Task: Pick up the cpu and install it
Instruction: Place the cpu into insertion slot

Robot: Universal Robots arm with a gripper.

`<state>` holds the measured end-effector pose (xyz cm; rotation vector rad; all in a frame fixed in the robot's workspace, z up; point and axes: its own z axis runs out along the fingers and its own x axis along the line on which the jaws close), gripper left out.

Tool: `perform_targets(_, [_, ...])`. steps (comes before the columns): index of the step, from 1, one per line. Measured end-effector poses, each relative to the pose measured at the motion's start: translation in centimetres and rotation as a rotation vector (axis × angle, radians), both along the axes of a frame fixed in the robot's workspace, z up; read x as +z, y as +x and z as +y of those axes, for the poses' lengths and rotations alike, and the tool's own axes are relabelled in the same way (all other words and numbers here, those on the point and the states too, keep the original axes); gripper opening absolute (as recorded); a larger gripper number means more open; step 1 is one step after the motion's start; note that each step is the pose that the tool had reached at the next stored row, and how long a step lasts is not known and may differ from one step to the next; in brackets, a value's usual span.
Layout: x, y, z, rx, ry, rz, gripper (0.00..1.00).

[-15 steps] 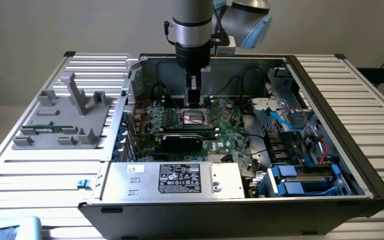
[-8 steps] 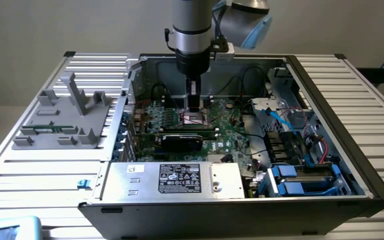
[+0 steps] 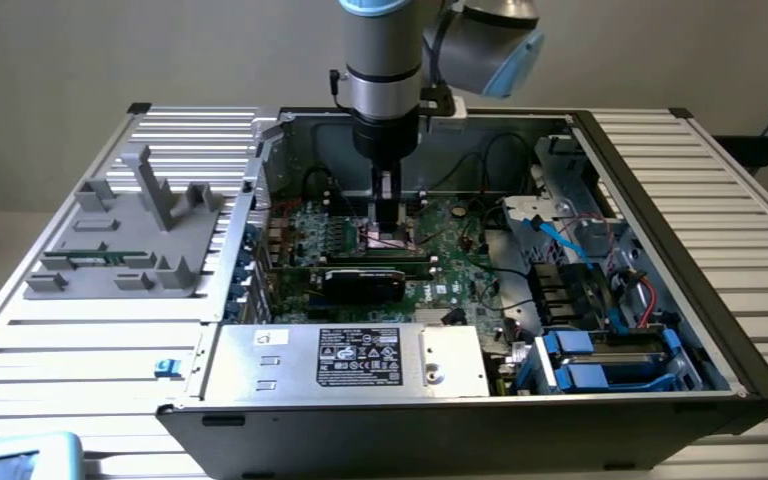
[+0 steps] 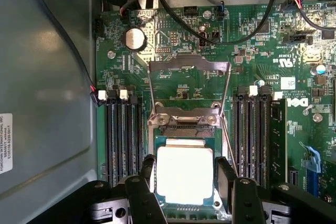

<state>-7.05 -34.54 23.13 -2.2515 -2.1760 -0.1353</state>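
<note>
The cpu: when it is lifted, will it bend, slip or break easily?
Probably stiff: the cpu is a flat plate with a metal top. That smooth shiny top looks slippery. Thin and small, so probably light.

the exterior view looks down at a slant from high above, far enough back to take in the whole open black computer case [image 3: 464,430] on the slatted metal table [image 3: 704,180]. the wrist view looks straight down, close, past the black gripper [image 4: 186,165] onto the green motherboard [image 4: 241,40]. both views share that board around the silver-topped square cpu [image 4: 184,178].
</note>
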Motion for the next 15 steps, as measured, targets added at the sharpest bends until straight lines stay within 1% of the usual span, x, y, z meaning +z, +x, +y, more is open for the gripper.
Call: perform_targets(15, [-1.60, 0.0, -0.02, 0.000, 0.0003, 0.0000, 0.55])
